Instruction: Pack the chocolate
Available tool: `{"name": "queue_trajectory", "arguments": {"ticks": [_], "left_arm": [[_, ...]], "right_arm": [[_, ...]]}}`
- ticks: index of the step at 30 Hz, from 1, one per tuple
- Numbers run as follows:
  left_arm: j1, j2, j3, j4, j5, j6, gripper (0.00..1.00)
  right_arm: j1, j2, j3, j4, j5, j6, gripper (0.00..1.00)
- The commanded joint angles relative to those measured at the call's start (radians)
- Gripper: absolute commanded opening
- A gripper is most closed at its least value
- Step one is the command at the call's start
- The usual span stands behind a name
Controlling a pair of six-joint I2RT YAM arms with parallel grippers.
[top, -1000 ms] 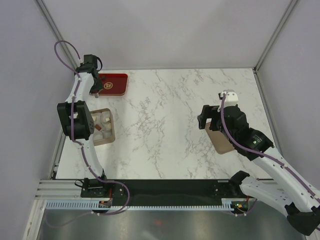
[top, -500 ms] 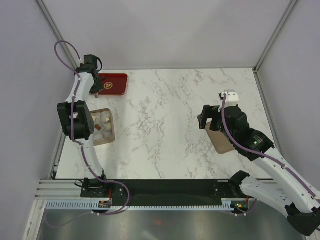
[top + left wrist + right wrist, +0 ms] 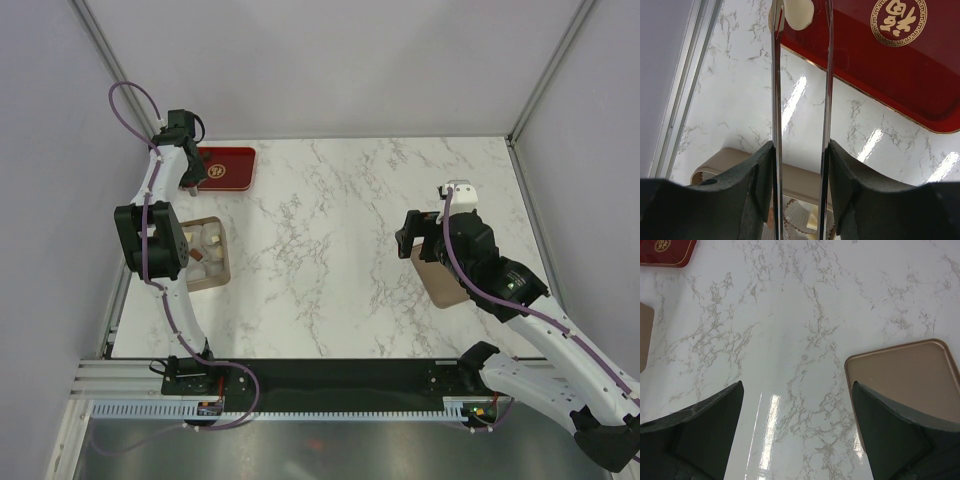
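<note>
A cream-white chocolate [image 3: 799, 11] lies at the corner of the red tray [image 3: 875, 75]. My left gripper [image 3: 802, 22] holds metal tongs with long thin blades. They stand open on either side of this piece, the left blade next to it and the right blade apart from it. In the top view the left gripper [image 3: 186, 182] is at the tray's left end [image 3: 228, 168]. The tan box [image 3: 222, 262] holds chocolates [image 3: 208, 240] in paper cups, also seen in the left wrist view [image 3: 805, 220]. My right gripper [image 3: 414, 240] is open and empty.
The flat tan-brown lid [image 3: 442, 285] lies on the marble under the right arm; in the right wrist view it [image 3: 905, 372] is beside the right finger. The tray's gold emblem [image 3: 899, 21] is bare. The table's left rail [image 3: 687, 95] runs close to the left gripper.
</note>
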Motion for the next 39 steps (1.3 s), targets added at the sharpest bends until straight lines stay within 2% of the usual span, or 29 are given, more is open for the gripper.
{"name": "queue_trajectory", "arguments": {"ticks": [1, 25, 39], "left_arm": [[0.007, 0.003, 0.0, 0.032, 0.004, -0.026, 0.52], [0.007, 0.031, -0.004, 0.032, 0.015, -0.036, 0.51], [0.001, -0.055, -0.024, 0.018, -0.008, 0.043, 0.5]], "right_arm": [[0.004, -0.006, -0.001, 0.03, 0.02, -0.003, 0.98], [0.004, 0.006, -0.015, 0.042, 0.02, 0.002, 0.98], [0.002, 0.012, -0.016, 0.056, 0.004, 0.011, 0.98]]}}
